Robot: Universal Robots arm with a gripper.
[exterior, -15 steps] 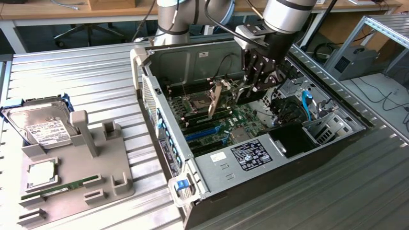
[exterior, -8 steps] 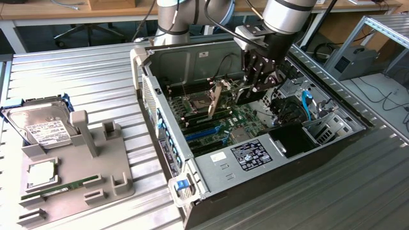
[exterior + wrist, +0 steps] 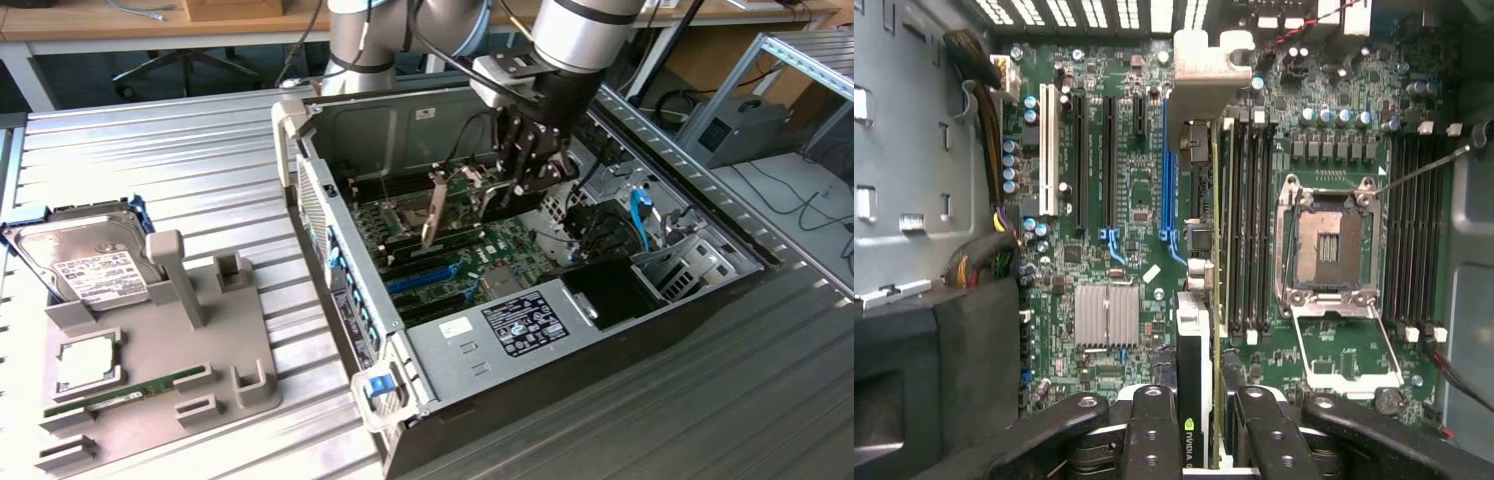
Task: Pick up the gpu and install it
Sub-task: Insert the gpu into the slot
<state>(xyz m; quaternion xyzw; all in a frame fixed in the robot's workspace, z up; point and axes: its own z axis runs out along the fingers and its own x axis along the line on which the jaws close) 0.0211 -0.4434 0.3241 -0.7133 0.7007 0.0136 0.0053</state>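
Holds the gpu (image 3: pixel 1192 340) edge-down in the clamped gripper (image 3: pixel 525 185) inside the computer case (image 3: pixel 360 130), close over the motherboard (image 3: pixel 1144 190), seemingly to line it up with the blue slot (image 3: pixel 1165 170).

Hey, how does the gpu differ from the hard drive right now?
The gpu is gripped by the pincer inside the open case, edge toward the motherboard; the hard drive rests on the grey holder outside, untouched. The gpu is a thin card; the hard drive a silver box with a white label. Both are computer parts.
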